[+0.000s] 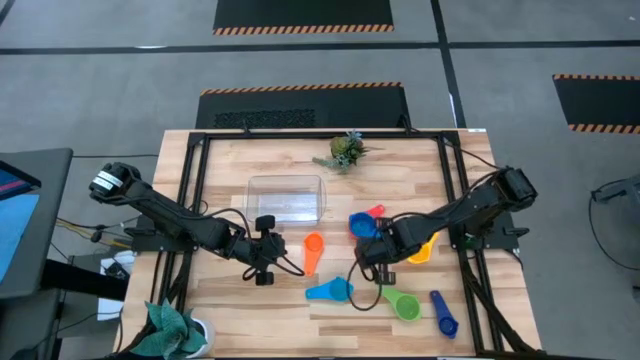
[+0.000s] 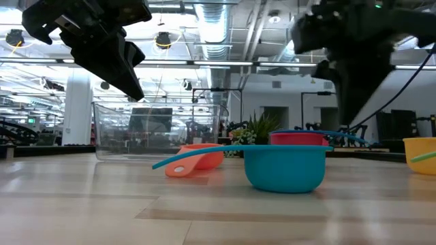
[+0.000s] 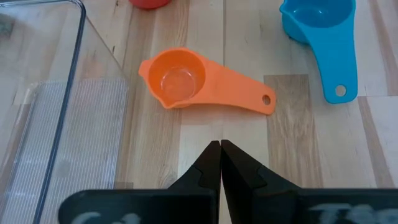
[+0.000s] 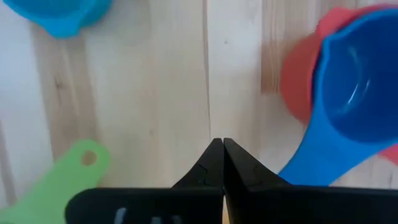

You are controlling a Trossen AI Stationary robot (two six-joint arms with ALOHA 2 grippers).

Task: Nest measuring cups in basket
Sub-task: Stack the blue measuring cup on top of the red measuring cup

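Observation:
The clear basket (image 1: 285,198) stands on the table with no cup in it. The measuring cups lie on the wood to its right and front: orange (image 1: 313,250), light blue (image 1: 330,290), a blue one (image 1: 362,225) lying over the red one (image 4: 298,81), yellow (image 1: 421,250), green (image 1: 401,302) and dark blue (image 1: 443,313). My left gripper (image 1: 272,250) is shut and empty just left of the orange cup (image 3: 186,84). My right gripper (image 1: 368,255) is shut and empty above bare wood between the blue cup (image 4: 354,87) and the green cup's handle (image 4: 71,177).
A small green plant sprig (image 1: 345,150) lies at the table's far edge. A teal potted plant sits at the near left corner. A black frame (image 1: 195,190) runs around the work area. Bare wood lies left of and in front of the basket.

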